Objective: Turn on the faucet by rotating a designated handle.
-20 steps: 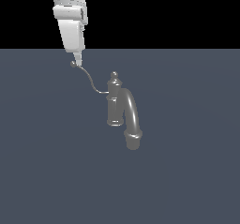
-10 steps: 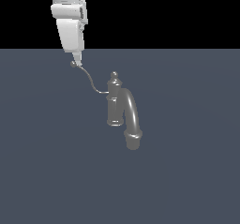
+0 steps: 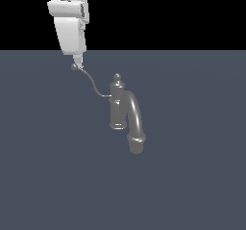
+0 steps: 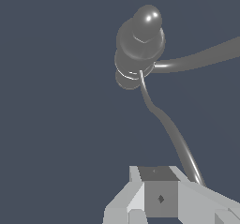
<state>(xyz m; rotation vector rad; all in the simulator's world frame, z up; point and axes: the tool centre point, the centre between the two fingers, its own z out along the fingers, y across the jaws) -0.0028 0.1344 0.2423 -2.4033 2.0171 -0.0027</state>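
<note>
The grey faucet point(image 3: 116, 106) stands upright with a knobbed cap and a thick arched spout point(image 3: 135, 121). Its thin curved handle point(image 3: 91, 85) runs from the column up toward the exterior view's left and ends in a small ball tip point(image 3: 74, 67). My gripper point(image 3: 77, 62) hangs from above with its fingers together, its tip touching the ball tip and holding nothing. In the wrist view the faucet column point(image 4: 139, 42) is seen from above. The handle point(image 4: 173, 134) runs down beside my fingers point(image 4: 159, 197), and its ball tip is hidden behind them.
The faucet stands on a flat dark grey-blue surface point(image 3: 192, 176). Nothing else shows on it in either view.
Almost nothing. The arm above has shifted very slightly; the gripper tip stays at the handle's ball tip, and the handle has turned very slightly, while the rest of the faucet looks the same.
</note>
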